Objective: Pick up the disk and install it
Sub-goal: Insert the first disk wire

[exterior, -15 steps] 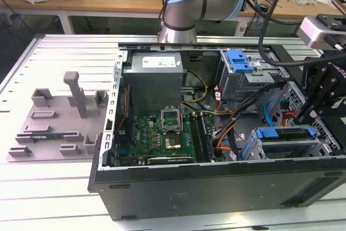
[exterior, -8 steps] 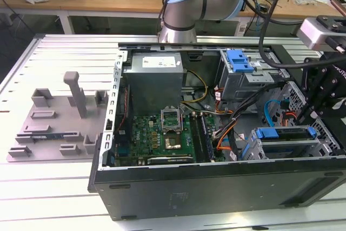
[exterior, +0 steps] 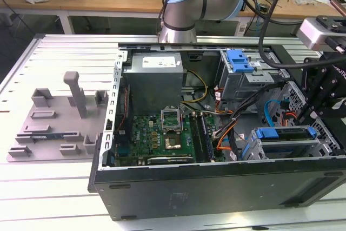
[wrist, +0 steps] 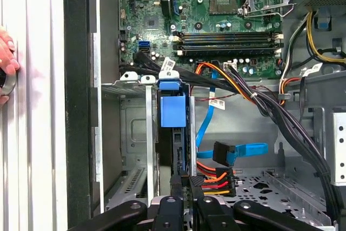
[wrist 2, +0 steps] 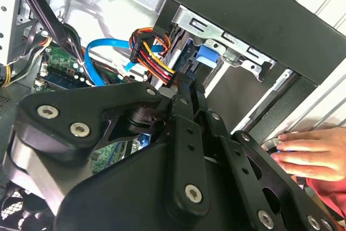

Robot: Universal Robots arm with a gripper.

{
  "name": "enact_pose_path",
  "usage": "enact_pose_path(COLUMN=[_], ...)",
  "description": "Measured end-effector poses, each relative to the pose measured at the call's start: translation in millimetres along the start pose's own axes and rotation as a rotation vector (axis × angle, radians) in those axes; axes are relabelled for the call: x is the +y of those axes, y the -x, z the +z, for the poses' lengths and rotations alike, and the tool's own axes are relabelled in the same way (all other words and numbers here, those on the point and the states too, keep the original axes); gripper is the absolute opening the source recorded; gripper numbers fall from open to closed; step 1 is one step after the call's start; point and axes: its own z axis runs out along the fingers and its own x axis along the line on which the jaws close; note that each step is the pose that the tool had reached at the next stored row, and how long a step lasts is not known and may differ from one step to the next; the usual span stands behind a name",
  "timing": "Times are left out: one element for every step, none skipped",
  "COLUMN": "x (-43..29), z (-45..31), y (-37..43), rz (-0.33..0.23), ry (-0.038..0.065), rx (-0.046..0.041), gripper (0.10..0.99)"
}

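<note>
My fingers [wrist: 181,181] are drawn in close, with only a narrow gap between them. The near edge of the disk [wrist: 174,106] sits in that gap, so I have hold of it by its broad faces. In the second wrist view my two fingers [wrist 2: 186,82] converge to almost a point, and the disk's blue frame [wrist 2: 208,55] shows just past the tips.

The disk lies straight ahead of my fingertips, inside the metal cage [wrist: 132,87] at the case's corner. It stands on edge between the cage's upright walls.

From my side it looks like a slim dark slab, seen edge-on. A blue plastic frame caps its far end, and there is a lighter blue tab beyond that. In the exterior view the disk [exterior: 289,132] shows a long grey face with blue plastic at its end and along its edge.

Its long axis runs directly away from my fingertips, in line with them. The blue end points away from me, toward the motherboard [wrist: 216,9]. Its broad faces are turned out to either side of my fingers, toward the cage walls.

A plug with orange, red and yellow wires [wrist: 216,178] hangs just beside my fingertips, apart from the disk. A person's hand [wrist 2: 311,152] rests outside the case wall [wrist: 78,106], well off to one side of my fingers.
</note>
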Motion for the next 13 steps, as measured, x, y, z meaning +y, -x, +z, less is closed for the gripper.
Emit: enact_pose_path(x=[0.0,0.0,0.0,0.0,0.0,0.0,0.0,0.0,0.0,0.0,0.0,-0.1,-0.1], z=[0.0,0.0,0.0,0.1,0.3,0.4,0.5,0.6,0.8,1.1,1.2,1.4,1.7], y=[0.0,0.0,0.0,-0.1,-0.2,-0.3,-0.3,-0.3,-0.3,-0.3,-0.3,-0.3,-0.2], rz=[0.0,0.0,0.0,0.0,0.0,0.003,0.01,0.016,0.021,0.026,0.026,0.027,0.027], ry=[0.0,0.0,0.0,0.0,0.0,0.0,0.0,0.0,0.001,0.001,0.001,0.001,0.001], rx=[0.0001,0.0,0.0,-0.0001,-0.0002,-0.0001,0.0002,0.0003,0.0004,0.0008,0.001,0.0012,0.0014], gripper=[0.165,0.165,0.165,0.165,0.165,0.165,0.165,0.165,0.165,0.165,0.165,0.165,0.165])
